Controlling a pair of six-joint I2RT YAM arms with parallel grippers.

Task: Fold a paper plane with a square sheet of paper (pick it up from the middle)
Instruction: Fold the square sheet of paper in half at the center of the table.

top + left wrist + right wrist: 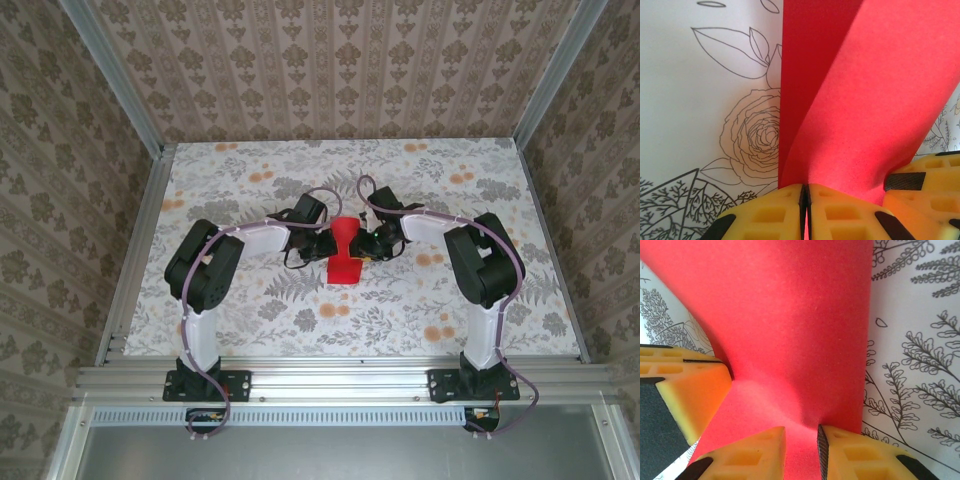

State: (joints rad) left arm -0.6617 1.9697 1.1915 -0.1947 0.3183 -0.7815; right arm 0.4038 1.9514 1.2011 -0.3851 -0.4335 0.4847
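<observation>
- Two robot arms are reaching in from either side over the middle of a flower-printed table (240,300). The left pincer (322,246) and the right pincer (367,244) are facing each other almost tip to tip.
- The red sheet of paper (345,252) is sitting between them at the table's centre. It is squeezed narrow at the waist where the two pincers are touching it and flares wider on the near side.
- Seen from the left wrist, the left pincer (806,194) is pressing together on the sheet (865,110), with barely a slit showing between its yellow fingers (770,217). The paper is rising out of the grip as a fold, one half in shade and the other brightly lit.
- From the right pincer, a yellow finger (940,165) is showing against the sheet's right side.
- Seen from the right wrist, the right pincer (801,437) is part open at the sheet (790,315), with a clear gap between its fingers (855,455).
- From the left pincer, a yellow finger (690,390) is pressing against the paper at the left.
</observation>
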